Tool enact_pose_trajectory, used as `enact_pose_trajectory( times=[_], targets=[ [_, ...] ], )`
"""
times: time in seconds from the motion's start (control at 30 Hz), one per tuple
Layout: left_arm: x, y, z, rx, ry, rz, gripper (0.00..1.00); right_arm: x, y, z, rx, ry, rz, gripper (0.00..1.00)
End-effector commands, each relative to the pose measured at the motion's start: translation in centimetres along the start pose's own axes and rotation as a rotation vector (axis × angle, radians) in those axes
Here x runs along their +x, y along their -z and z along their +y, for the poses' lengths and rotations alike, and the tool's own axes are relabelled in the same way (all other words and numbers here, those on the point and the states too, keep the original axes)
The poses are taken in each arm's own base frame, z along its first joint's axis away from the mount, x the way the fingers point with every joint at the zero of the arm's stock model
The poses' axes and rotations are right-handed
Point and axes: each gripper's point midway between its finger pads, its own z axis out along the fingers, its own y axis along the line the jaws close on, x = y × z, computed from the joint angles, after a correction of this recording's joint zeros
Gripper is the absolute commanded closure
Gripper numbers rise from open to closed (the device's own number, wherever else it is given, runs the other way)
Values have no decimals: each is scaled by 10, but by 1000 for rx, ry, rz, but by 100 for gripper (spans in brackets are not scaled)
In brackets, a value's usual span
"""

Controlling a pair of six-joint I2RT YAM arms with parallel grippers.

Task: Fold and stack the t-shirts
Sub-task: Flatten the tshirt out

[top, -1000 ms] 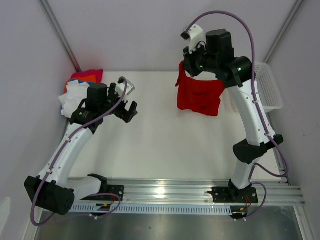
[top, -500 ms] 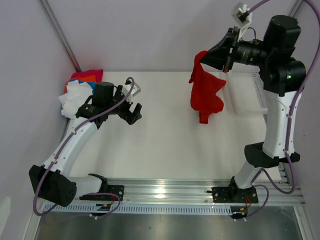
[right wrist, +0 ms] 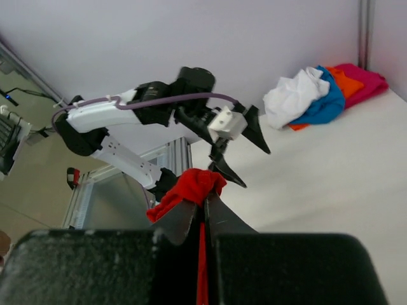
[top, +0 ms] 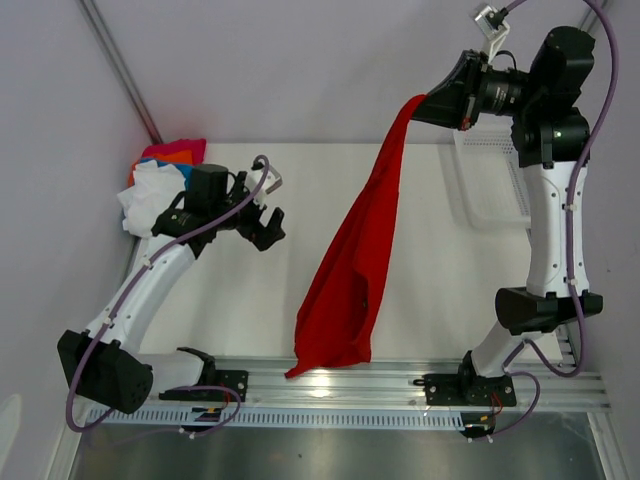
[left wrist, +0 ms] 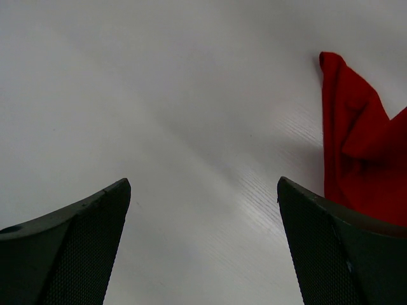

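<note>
My right gripper [top: 424, 100] is raised high at the back right and is shut on the edge of the red t-shirt [top: 352, 270], which hangs in a long drape down toward the front rail. In the right wrist view the red cloth [right wrist: 194, 185] bunches above my closed gripper [right wrist: 205, 204]. My left gripper [top: 262, 214] is open and empty, well above the table to the left of the shirt. In the left wrist view the gripper [left wrist: 203, 190] shows bare table between its fingers and the red shirt [left wrist: 356, 152] at the right. A pile of white, blue, orange and pink t-shirts [top: 155, 180] lies at the back left corner.
A white mesh basket [top: 495, 180] stands at the back right, under my right arm. The metal rail [top: 330, 385] runs along the table's front edge. Walls close in on the left, back and right.
My right gripper has swung up and right with the red shirt, which has unfurled from a bunched clump into a long drape reaching the front rail. My left gripper has shifted slightly right.
</note>
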Motion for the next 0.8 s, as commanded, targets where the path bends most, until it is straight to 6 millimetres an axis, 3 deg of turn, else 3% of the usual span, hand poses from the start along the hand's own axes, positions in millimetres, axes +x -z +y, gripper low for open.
enact_pose_trajectory(
  times=[0.0, 0.03, 0.13, 0.23, 0.37, 0.47, 0.57, 0.63, 0.73, 0.77],
  targets=[
    [-8, 5, -18, 79, -24, -44, 2, -2, 19, -37, 110, -6, -37, 100],
    [-6, 5, -23, 102, -23, -40, 3, -4, 24, -52, 181, -2, -55, 100],
    [6, 1, -49, 219, -27, 1, 4, 18, 44, -100, 355, -51, -28, 100],
    [21, -3, -85, 345, -59, 68, 6, 28, 48, -114, 411, -28, 0, 100],
    [42, -23, -110, 420, -80, 165, 8, 32, 51, -123, 447, -30, 6, 100],
    [44, -39, -109, 384, -90, 183, 11, 35, 53, -128, 472, -23, 10, 100],
    [43, -63, -83, 244, -84, 187, 8, 41, 56, -133, 497, -15, 27, 100],
    [48, -79, -65, 152, -93, 210, 5, 46, 58, -143, 556, -14, 44, 100],
    [48, -92, -53, 99, -76, 237, 3, 53, 76, -171, 726, 20, 78, 100],
    [45, -92, -51, 89, -74, 233, 3, 58, 72, -177, 750, 35, 103, 100]
  ],
)
